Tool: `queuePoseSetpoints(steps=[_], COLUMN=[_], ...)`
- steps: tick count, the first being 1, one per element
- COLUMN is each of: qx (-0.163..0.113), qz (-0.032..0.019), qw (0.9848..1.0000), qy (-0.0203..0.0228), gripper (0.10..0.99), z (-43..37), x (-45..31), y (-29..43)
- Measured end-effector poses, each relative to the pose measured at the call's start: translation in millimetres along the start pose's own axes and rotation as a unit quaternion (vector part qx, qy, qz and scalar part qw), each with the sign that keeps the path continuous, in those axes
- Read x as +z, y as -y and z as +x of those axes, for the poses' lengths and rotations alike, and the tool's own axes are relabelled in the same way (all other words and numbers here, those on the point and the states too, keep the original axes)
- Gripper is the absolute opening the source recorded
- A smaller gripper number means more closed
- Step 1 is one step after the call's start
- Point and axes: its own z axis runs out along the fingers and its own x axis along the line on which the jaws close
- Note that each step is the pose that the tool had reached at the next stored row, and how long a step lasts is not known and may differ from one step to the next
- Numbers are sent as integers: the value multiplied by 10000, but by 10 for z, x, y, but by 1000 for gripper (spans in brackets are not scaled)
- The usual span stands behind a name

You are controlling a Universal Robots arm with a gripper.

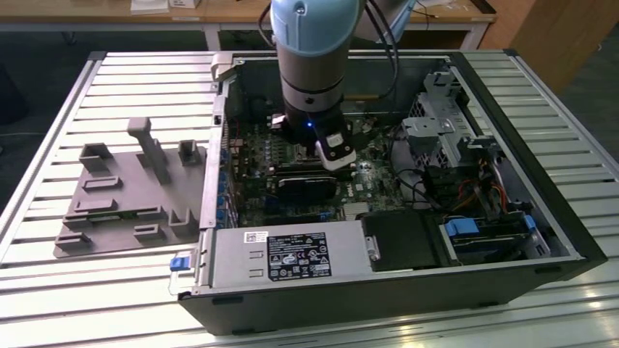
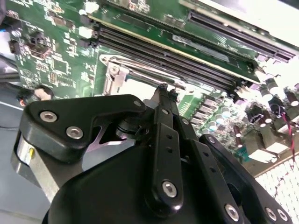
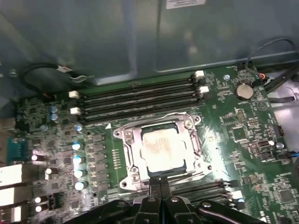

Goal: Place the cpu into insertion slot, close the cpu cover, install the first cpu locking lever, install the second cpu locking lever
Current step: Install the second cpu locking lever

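Observation:
The cpu (image 3: 161, 149), a dull silver square, lies flat in the insertion slot (image 3: 196, 125) on the green motherboard. Lying down around it is the cpu cover (image 3: 132, 150), a thin silver frame, with the chip showing through its window. My gripper (image 3: 160, 183) is shut with nothing between its fingers. Its tips sit at the socket's edge, touching or just above the thin metal bar there. In the second wrist view the shut gripper (image 2: 163, 89) points at a corner of the cover (image 2: 112, 70). In the exterior view the gripper (image 1: 334, 163) is low inside the open computer case.
Long black memory slots (image 3: 140, 95) run along the socket's far side. A coin battery (image 3: 244, 91) and capacitors (image 3: 77, 158) stand nearby. The case holds a power supply (image 1: 290, 254) and a drive cage (image 1: 435, 130). A grey fixture plate (image 1: 126, 196) lies at the exterior view's left.

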Motion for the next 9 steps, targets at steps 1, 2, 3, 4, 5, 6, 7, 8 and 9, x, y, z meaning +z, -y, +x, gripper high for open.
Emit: queuePoseSetpoints(steps=[1,2,3,4,5,6,7,8,9], qx=[-2,-4,-5,-7,-9,-11,-13,-15,-17], qz=[34,65,90,112,134,153,174,197,222], qw=[10000,10000,10000,9999,9999,9999,9998,9998,9997], qy=[6,13,18,23,27,30,34,39,44], gripper=[102,102,102,102,102,102,102,102,102], z=[-11,-20,-28,-35,-39,-43,-46,-53,-60], x=[3,7,12,18,23,30,36,42,47], y=[-11,-23,-37,-55,-74,-94,-114,-132,-148])
